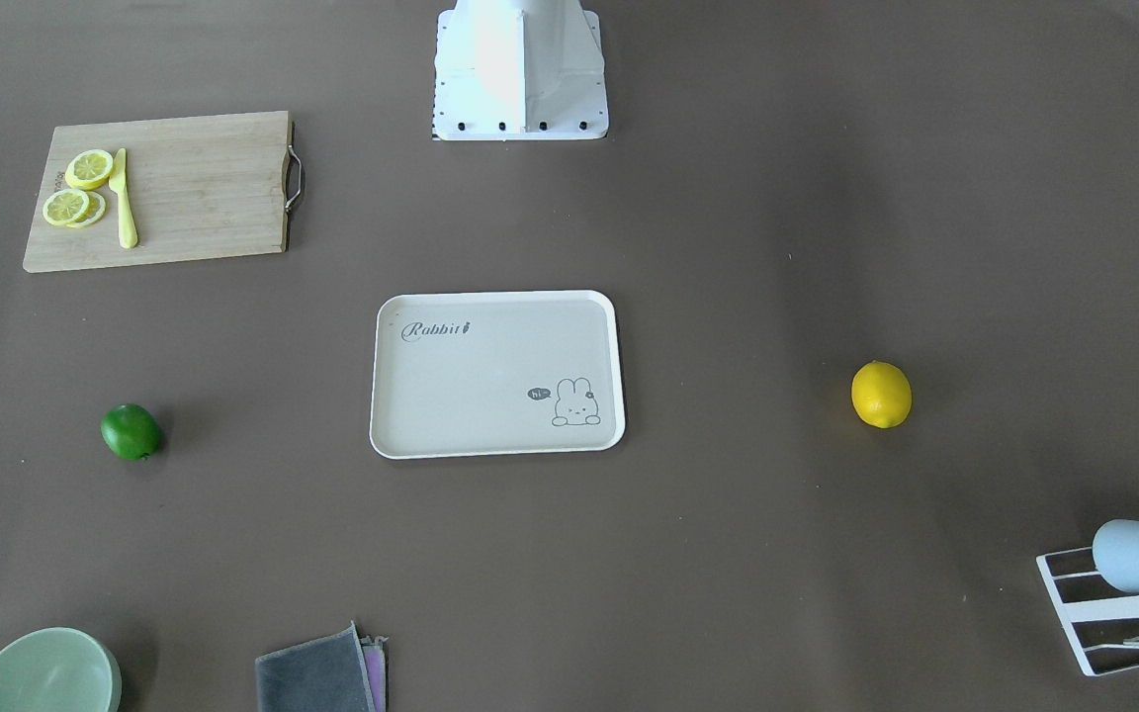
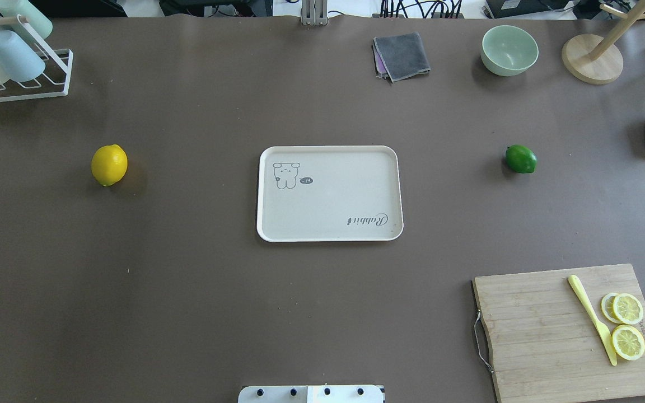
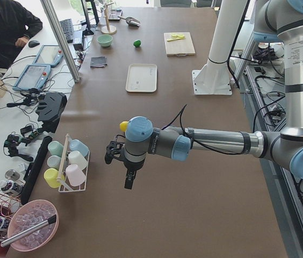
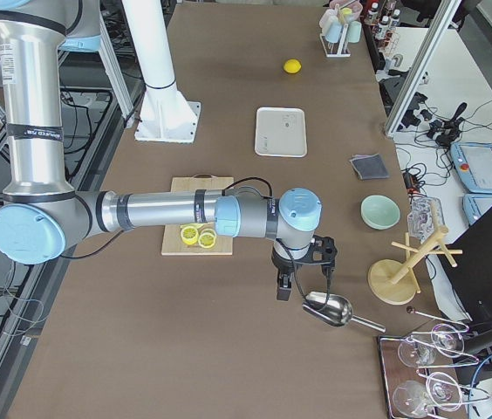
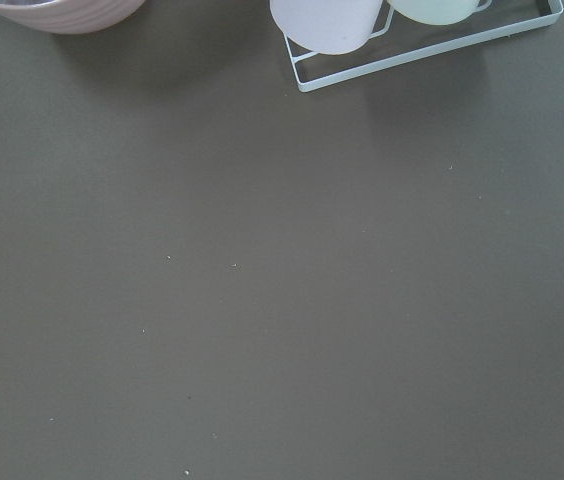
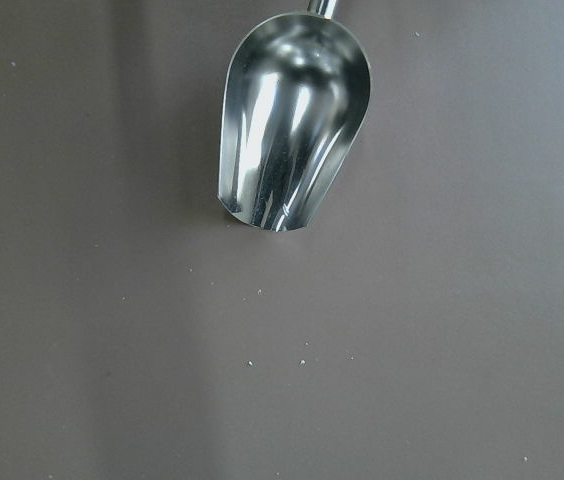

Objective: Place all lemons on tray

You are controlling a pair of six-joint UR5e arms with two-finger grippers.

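The yellow lemon [image 2: 109,164] lies on the brown table, left of the tray in the overhead view; it also shows in the front view [image 1: 881,395]. The green lemon [image 2: 520,159] lies right of the tray [image 2: 328,196] and shows in the front view [image 1: 131,431]. The beige tray [image 1: 490,376] lies at the table's middle with nothing on it. My left gripper [image 3: 120,172] hangs over the table's left end near the cup rack [image 3: 68,161]. My right gripper [image 4: 303,284] hangs over the right end by the metal scoop [image 4: 329,307]. I cannot tell whether either is open or shut.
A wooden cutting board [image 2: 569,330] with lemon slices [image 2: 627,341] and a yellow knife [image 2: 591,316] lies near right. A grey cloth [image 2: 402,55], a green bowl [image 2: 509,49] and a wooden stand [image 2: 591,59] are at the far edge. A pink bowl [image 3: 32,224] stands beyond the rack.
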